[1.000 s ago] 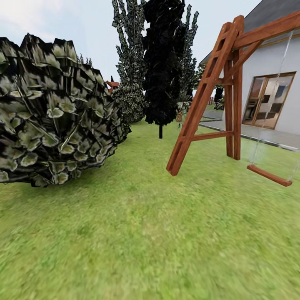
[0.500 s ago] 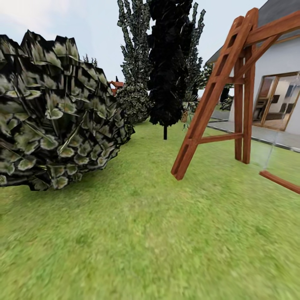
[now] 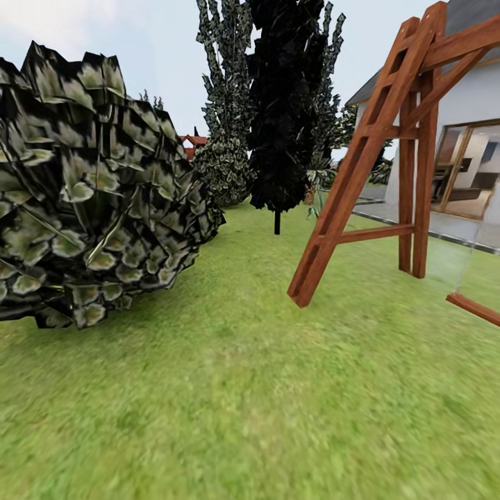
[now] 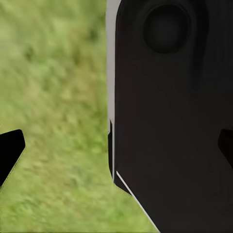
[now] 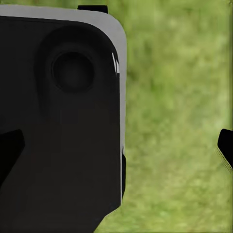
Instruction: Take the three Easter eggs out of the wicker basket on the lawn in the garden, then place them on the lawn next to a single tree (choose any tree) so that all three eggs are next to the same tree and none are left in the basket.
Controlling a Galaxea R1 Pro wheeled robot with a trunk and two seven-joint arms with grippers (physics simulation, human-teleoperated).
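Head view: the lawn (image 3: 264,389) is spread across the foreground, with the tree (image 3: 281,104) standing far back, its top cut off. A bush (image 3: 90,187) and a swing frame (image 3: 375,153) are clipped at the edges. Both wrist views are blocked by dark robot housing (image 4: 170,111); only fingertips (image 4: 9,153) peek in, wide apart, nothing held. No writing spotted.

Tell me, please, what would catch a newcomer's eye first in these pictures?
A big round bush of dark, pale-edged leaves bulks at the head view's left, sitting on the lawn. At the right a red-brown wooden swing frame leans up before a white house. Between them, farther off, stands a tall, nearly black tree.
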